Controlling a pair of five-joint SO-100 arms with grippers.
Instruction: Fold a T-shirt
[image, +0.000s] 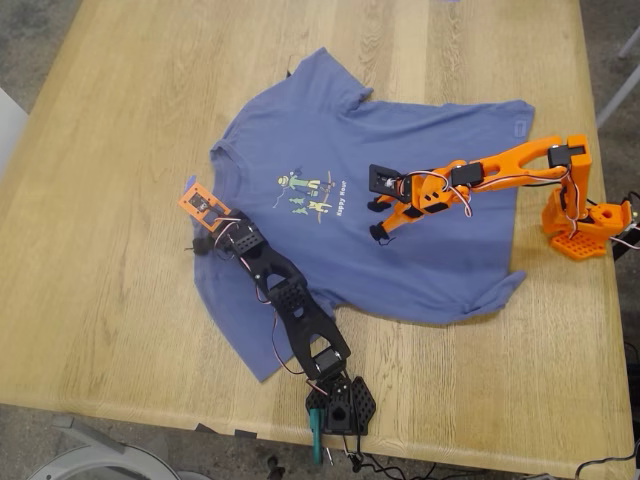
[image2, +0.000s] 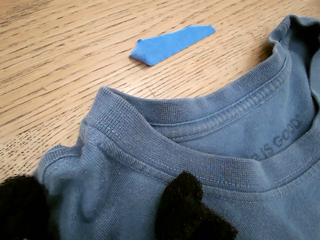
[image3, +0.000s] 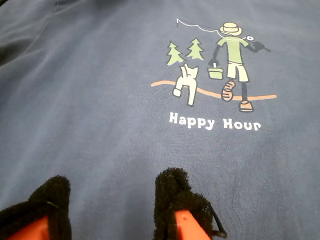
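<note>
T-shirt (image: 400, 215) flat, collar at my first claw (image2: 107, 210), second claw (image3: 112, 202), both parted, empty

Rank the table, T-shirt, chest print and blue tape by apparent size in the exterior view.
1. table
2. T-shirt
3. chest print
4. blue tape, only a sliver showing beside the black arm

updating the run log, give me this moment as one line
T-shirt flat, print up | my first gripper open at collar | my second gripper open over chest below print | tape scrap beside collar
</note>
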